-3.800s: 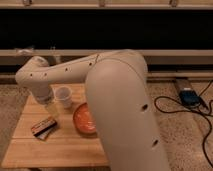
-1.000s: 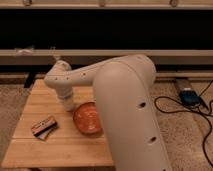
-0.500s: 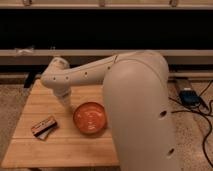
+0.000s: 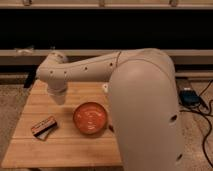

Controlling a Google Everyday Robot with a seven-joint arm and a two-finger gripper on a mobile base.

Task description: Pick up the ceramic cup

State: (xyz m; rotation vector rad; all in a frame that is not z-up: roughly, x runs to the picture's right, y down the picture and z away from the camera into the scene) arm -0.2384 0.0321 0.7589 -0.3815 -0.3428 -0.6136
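Observation:
My gripper hangs down from the arm's wrist over the back left of the wooden table. It sits right at the spot where the ceramic cup stood. A pale, roughly cylindrical stub shows under the wrist. I cannot tell how much of it is the cup and how much is the gripper. The rest of the cup is hidden.
A wide orange bowl sits mid-table, just right of the gripper. A flat card-like box lies at the front left. My bulky arm covers the table's right side. A blue device and cables lie on the floor at the right.
The wrist moved from left of the cup to directly over it, and the cup no longer shows on its own. The big arm segment shifted right, uncovering the whole bowl.

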